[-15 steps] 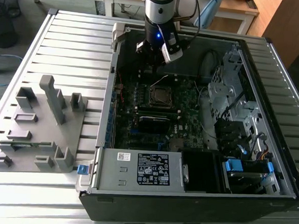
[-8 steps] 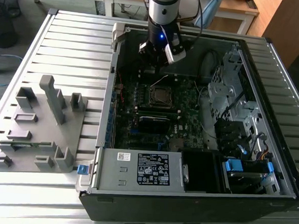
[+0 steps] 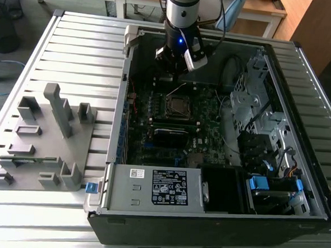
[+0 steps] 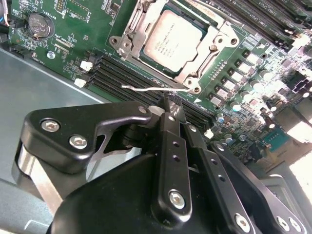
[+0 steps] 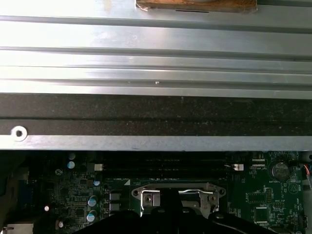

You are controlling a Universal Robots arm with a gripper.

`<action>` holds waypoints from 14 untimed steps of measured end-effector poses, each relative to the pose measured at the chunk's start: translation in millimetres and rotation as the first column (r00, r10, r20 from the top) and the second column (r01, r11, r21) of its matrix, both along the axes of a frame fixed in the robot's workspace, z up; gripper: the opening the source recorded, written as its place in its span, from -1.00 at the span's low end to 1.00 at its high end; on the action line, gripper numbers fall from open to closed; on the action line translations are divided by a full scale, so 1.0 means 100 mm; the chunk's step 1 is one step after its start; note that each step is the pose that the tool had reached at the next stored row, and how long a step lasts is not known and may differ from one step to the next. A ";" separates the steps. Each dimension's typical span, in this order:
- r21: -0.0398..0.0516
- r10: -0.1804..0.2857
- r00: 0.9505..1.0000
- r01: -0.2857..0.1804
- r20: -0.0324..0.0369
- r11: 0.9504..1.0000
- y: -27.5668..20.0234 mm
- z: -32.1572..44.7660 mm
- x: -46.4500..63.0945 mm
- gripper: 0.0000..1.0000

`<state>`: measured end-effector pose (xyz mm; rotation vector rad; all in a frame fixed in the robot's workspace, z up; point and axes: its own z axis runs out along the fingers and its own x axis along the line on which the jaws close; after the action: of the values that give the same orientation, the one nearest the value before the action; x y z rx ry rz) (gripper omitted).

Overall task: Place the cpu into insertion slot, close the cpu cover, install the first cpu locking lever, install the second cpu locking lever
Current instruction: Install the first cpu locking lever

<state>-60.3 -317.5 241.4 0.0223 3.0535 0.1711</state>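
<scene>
Slotted table (image 3: 75, 45) is carrying the open PC case (image 3: 216, 217), with a grey fixture (image 3: 40, 144) lying at the exterior view's left. Arm (image 3: 181, 12) is hanging over the motherboard (image 3: 211, 118). Second wrist view is giving the detail: cpu (image 4: 173, 41) sitting in its socket (image 4: 194, 87), cpu cover (image 4: 135, 31) down around it, gripper (image 4: 170, 105) fingers pressing together at a thin wire lever (image 4: 146, 89) beside the socket, possibly touching it. In the first wrist view the gripper body is blocking the socket's middle.

The silver-grey cpu (image 4: 173, 41) lies flat in its socket (image 4: 191, 84), the cpu cover (image 4: 132, 39) seemingly closed over it
</scene>
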 end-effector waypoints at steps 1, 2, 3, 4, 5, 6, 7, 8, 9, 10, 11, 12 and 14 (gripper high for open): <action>0.000 0.000 1.000 0.000 0.000 1.000 0.000 -0.001 0.00 -0.80; 0.000 0.000 1.000 0.000 0.000 1.000 0.000 -0.002 0.00 -0.80; 0.000 0.000 1.000 0.000 0.000 1.000 0.000 -0.003 0.01 -0.80; 0.000 0.000 1.000 0.000 0.000 1.000 0.000 -0.004 0.01 -0.80; 0.000 0.000 1.000 0.000 0.000 1.000 0.000 -0.004 0.01 -0.80; 0.000 0.000 1.000 0.000 0.000 1.000 0.000 -0.004 0.01 -0.80; 0.000 0.000 1.000 0.000 0.000 1.000 0.000 -0.004 0.01 -0.80; 0.000 0.000 1.000 0.000 0.000 1.000 0.000 -0.004 0.01 -0.80; 0.000 0.000 1.000 0.000 0.000 1.000 0.000 -0.004 0.01 -0.80; 0.000 0.000 1.000 0.000 0.000 1.000 0.000 -0.005 0.01 -0.80; 0.000 0.000 1.000 0.000 0.000 1.000 0.000 -0.005 0.02 -0.80; 0.000 0.000 1.000 0.000 0.000 1.000 0.000 -0.005 0.02 -0.80; 0.000 0.000 1.000 0.000 0.000 1.000 0.000 -0.007 0.03 -0.80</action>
<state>-57.7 -317.5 240.7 0.0222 3.0534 0.1711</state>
